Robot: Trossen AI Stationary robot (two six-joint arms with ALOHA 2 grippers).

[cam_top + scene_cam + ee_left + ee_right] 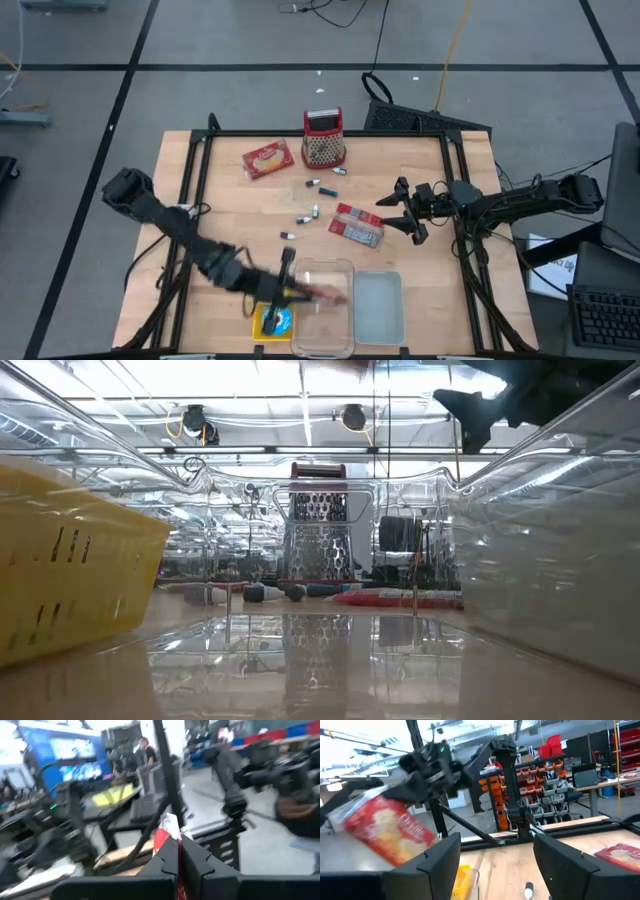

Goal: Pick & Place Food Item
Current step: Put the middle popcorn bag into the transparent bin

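pinching a blurred, seemingly red packet [167, 832], the left hand [291, 290] hovers over the clear bin [325, 335]; right hand [408, 212] spread.

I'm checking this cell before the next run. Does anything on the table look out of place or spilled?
Yes: several small dark-and-white pieces lie loose across the tabletop between the grater and the food packets, pointing different ways.

Red food packet [322, 293] above clear bin [325, 335]
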